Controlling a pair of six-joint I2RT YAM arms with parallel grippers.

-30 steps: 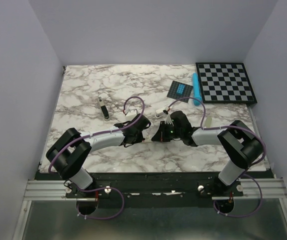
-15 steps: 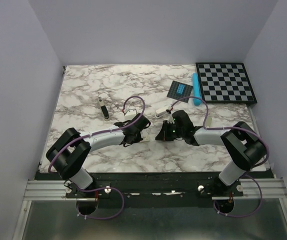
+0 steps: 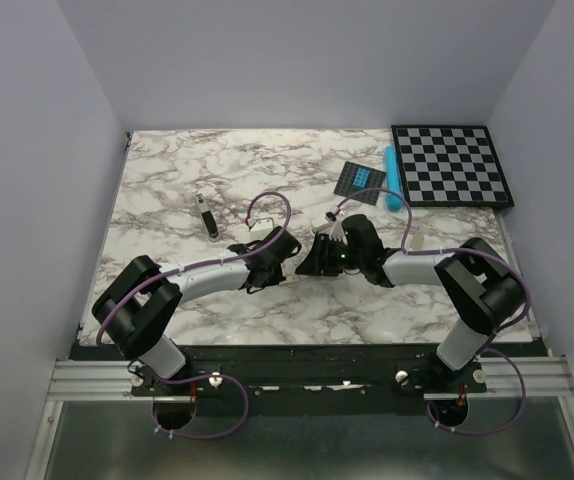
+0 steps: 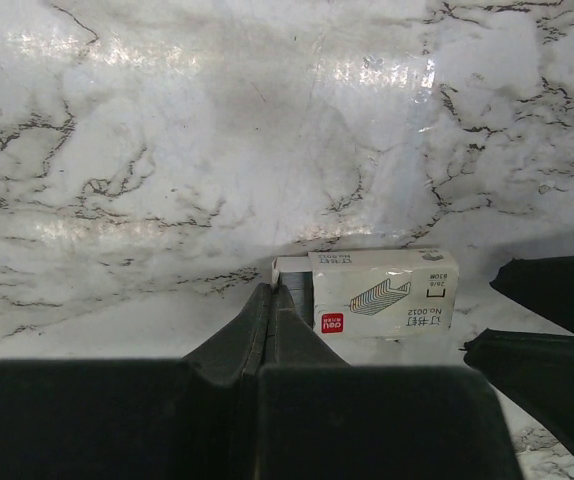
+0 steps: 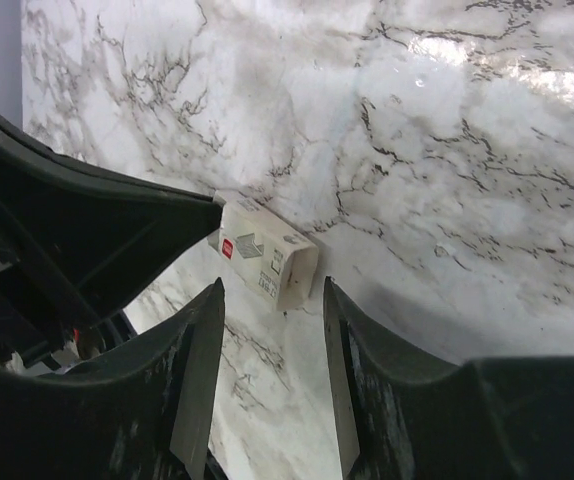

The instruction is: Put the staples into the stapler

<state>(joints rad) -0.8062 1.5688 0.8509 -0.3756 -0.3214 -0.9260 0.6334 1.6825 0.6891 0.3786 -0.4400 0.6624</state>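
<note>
Top external view: on the marble table (image 3: 167,170) the arms meet mid-table. The left gripper (image 4: 272,300), fully closed, pinches the end edge of the staple box's inner tray, probably to brace it. The right gripper (image 5: 272,290), half parted, faces the box's other end and holds nothing. The stapler (image 3: 206,216) lies apart, far left. The box's contents are hidden.

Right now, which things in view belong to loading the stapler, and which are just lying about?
For the job: staple box, stapler.
Lying about: checkerboard, blue tube, dark card with blue squares.
</note>
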